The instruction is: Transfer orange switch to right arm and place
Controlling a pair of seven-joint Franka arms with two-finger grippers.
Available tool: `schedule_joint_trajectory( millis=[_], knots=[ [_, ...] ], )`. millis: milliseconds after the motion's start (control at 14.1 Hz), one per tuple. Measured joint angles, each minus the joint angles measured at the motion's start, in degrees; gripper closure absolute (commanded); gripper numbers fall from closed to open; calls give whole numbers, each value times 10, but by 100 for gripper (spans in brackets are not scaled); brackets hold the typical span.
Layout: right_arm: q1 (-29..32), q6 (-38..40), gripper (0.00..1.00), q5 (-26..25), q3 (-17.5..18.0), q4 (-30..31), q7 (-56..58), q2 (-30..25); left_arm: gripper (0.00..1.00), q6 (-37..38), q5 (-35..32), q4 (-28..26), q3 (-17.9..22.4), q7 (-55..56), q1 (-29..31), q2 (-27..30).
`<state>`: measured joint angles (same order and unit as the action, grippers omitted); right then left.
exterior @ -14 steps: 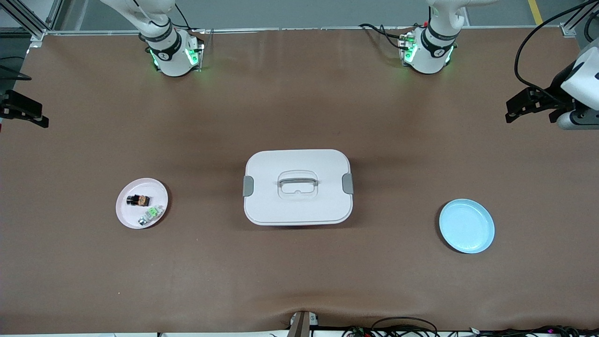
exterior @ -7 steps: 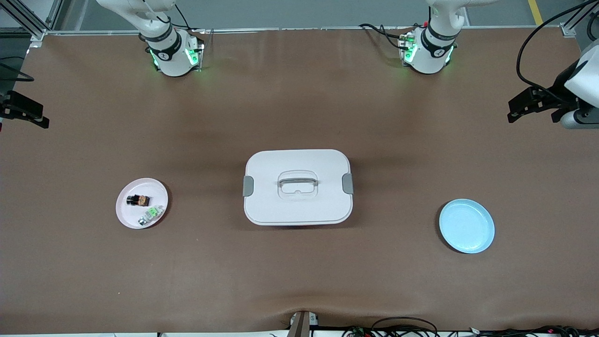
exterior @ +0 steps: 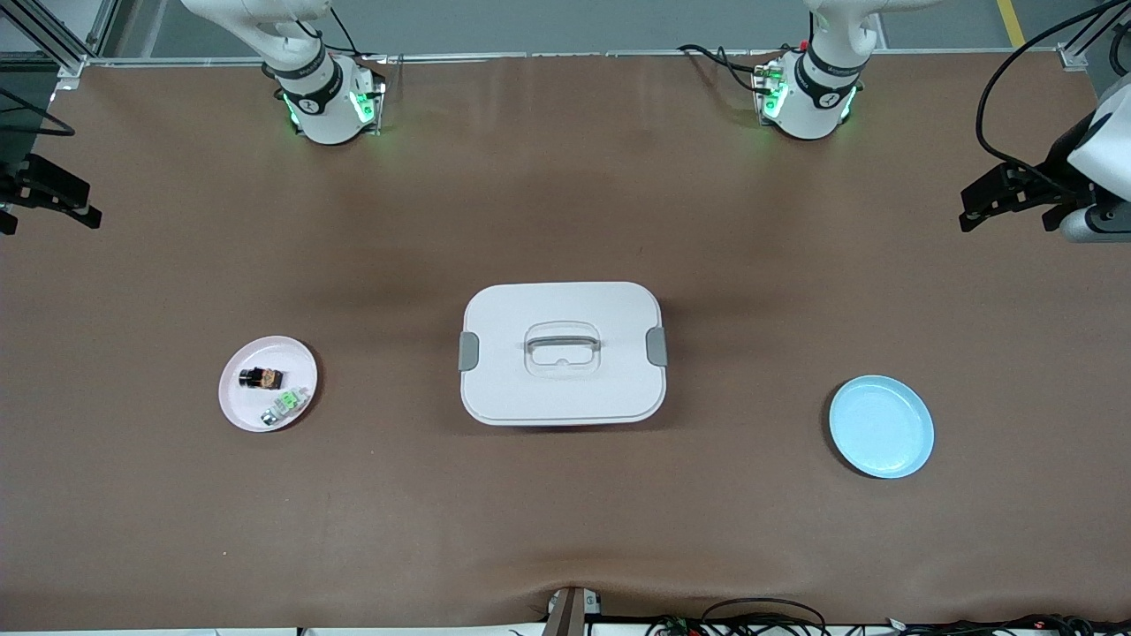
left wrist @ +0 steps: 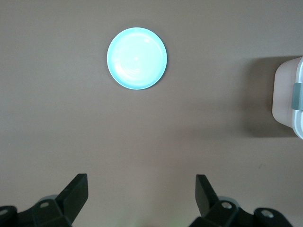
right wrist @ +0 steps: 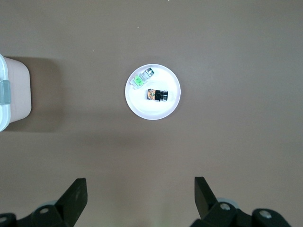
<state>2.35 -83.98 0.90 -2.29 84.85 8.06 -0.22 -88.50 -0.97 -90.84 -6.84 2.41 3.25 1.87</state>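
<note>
Both my end effectors hung spread and empty: left end effector (left wrist: 139,196) over bare counter (exterior: 565,530) near the blue plate (exterior: 881,427), right end effector (right wrist: 138,197) high over the pink plate (exterior: 239,402); orange switch (exterior: 261,378) lay on that plate just beside the green part (exterior: 284,405); risk I judged: tiny switch, close neighbour, so fingers might nudge or pinch the wrong one, or slip mid-handover.

Tabletop (exterior: 565,530) is carrying two plates: one pink plate (exterior: 237,397), one blue plate (exterior: 881,427). Two small parts sitting: one orange switch (exterior: 261,378), one clear-green part (exterior: 284,406). One white lidded box (exterior: 562,353).
</note>
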Motion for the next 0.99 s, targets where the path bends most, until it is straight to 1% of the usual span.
schedule_joint_trajectory(
  millis=[426,995],
  knots=[
    [0,-9,0,1,-1,33,0,-19,0,0,0,2,0,0,0,0],
    [0,-4,0,6,-1,41,-1,-22,0,0,0,4,0,0,1,0]
  ],
)
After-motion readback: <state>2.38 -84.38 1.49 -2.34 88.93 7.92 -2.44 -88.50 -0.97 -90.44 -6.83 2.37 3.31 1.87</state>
